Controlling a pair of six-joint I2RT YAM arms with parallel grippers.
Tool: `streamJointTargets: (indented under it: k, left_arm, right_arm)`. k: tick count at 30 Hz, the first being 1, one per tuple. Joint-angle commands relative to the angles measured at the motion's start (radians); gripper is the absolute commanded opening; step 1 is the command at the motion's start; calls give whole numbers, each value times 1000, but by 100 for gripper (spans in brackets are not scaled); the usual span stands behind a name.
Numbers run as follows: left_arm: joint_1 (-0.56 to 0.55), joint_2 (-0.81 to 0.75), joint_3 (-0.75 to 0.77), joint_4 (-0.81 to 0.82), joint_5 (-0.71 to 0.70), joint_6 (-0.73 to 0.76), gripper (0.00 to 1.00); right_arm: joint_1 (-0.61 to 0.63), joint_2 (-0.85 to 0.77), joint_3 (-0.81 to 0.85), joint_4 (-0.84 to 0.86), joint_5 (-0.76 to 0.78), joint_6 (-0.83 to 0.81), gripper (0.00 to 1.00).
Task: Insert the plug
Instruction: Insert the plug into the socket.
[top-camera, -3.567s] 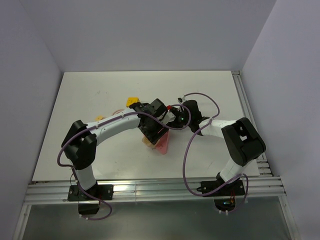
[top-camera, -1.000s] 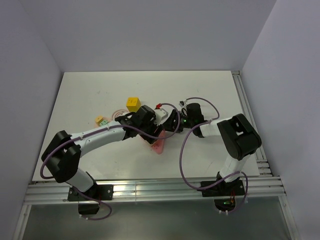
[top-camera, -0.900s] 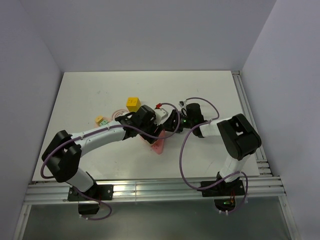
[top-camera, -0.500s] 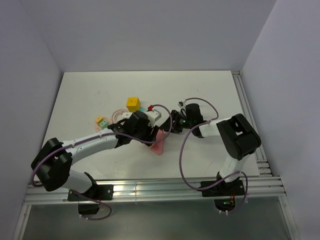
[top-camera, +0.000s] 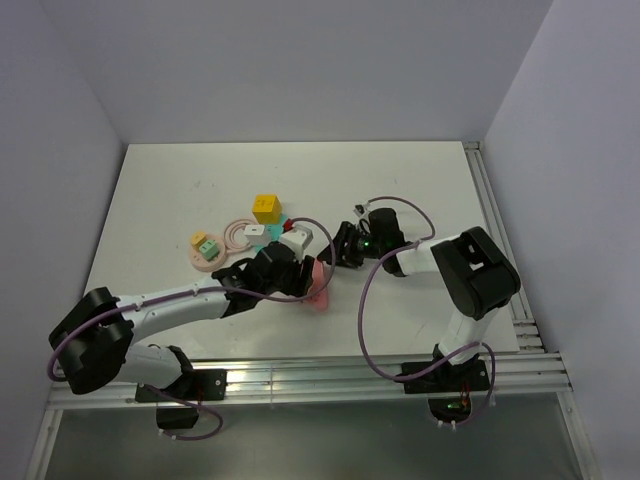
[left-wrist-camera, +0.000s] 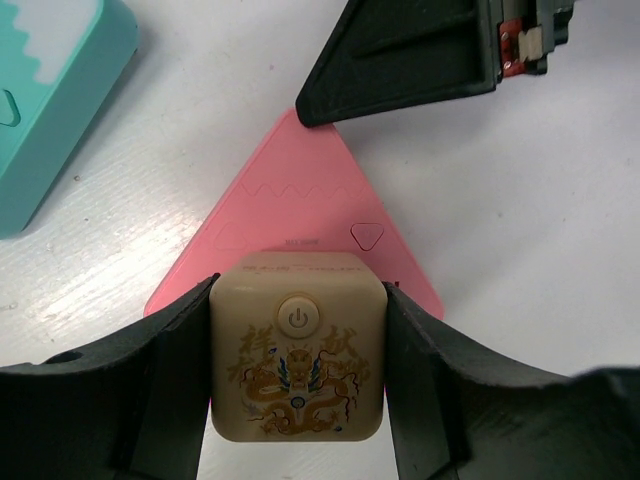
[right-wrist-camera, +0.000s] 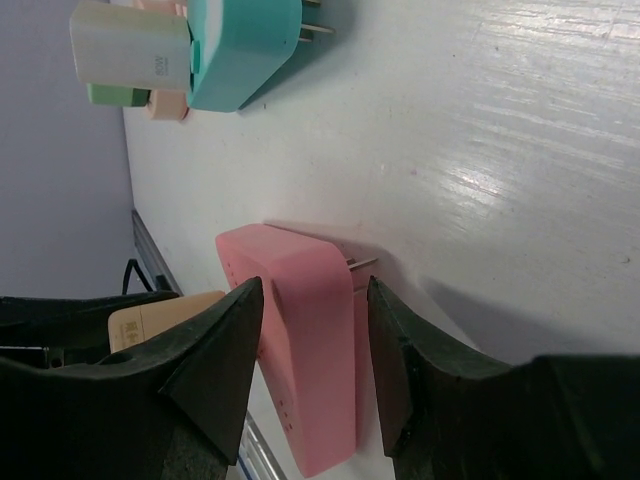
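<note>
The plug (left-wrist-camera: 50, 110) is a mint-green block lying flat on the table; its prongs show in the right wrist view (right-wrist-camera: 245, 40), and it sits by a pink ring (top-camera: 260, 230). No gripper touches it. My left gripper (left-wrist-camera: 298, 300) is shut on a beige cube (left-wrist-camera: 297, 345) with a power button and a gold dragon, held over a pink triangular block (left-wrist-camera: 290, 205). My right gripper (right-wrist-camera: 313, 285) is open, one jaw on each side of that pink block's (right-wrist-camera: 305, 340) corner, with a slim gap on the table side. Both grippers meet at mid-table (top-camera: 338, 248).
A white block (right-wrist-camera: 130, 45) lies against the plug. A yellow cube (top-camera: 265, 207) stands behind it. Two pink rings (top-camera: 243, 236) lie to the left, one carrying a small green and yellow piece (top-camera: 205, 243). A metal rail (top-camera: 300, 375) runs along the near edge.
My left gripper has turned in place, its arm swinging toward the near left, uncovering the plug, the white block and the rings. The right gripper has edged left along the pink block.
</note>
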Motion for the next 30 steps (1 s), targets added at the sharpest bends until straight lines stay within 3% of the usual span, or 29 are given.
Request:
streamJointTargets:
  k: [1,8,15,20,25,30]
  left_arm:
    - [-33,55,-27,-44,-37,-78,0]
    - [-96,57,-59,7,-137,-121,0]
    - [-147,82,-74,19,-241,-153,1]
    - [-188,102,-108,71,-300,-187,0]
    - [-213,105,-154,148,-337,-218,0]
    - [-244,124,-179,174,-400,-253,0]
  right_arm:
    - [18,-15,8,23,10,-17,53]
    - [40,-50,-1,23,24,-57,63]
    - [52,-15,16,0,21,-63,51]
    - [53,2,11,13,9,-59,49]
    - [63,19,-1,42,-19,-45,62]
    - [67,31,3,33,-22,-46,63]
